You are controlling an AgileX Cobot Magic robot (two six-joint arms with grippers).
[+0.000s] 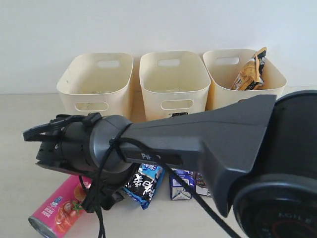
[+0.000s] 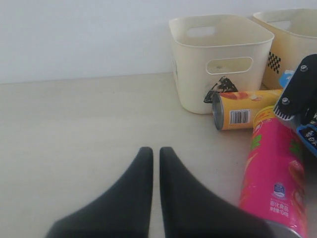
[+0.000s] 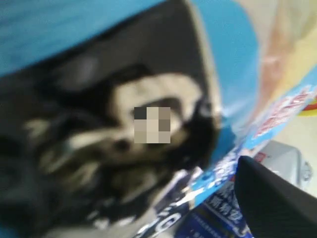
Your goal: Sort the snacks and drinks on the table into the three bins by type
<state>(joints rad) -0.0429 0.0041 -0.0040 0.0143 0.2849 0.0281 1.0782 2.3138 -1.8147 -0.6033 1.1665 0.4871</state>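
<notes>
Got left gripper (image 2: pixel 154 153) pinched shut over bare table (image 2: pixel 74 124), just beside the pink chip tube (image 2: pixel 275 178). Seeing right gripper (image 2: pixel 299 99) spread wide, right up on the blue chip bag (image 1: pixel 143 182) nxt to that tube. Spotted yellow Lay's tube (image 2: pixel 245 109) by its far end, orange bag (image 1: pixel 250 72) in the bin (image 1: pixel 223 94) furthest from it.

Soft, even light with faint shadows; the right wrist view (blue chip bag (image 3: pixel 106 89) close-up) is blurred.

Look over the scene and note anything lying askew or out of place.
The pink tube and the yellow tube lie on their sides. The orange bag pokes above the right bin. Nothing looks spilled.
</notes>
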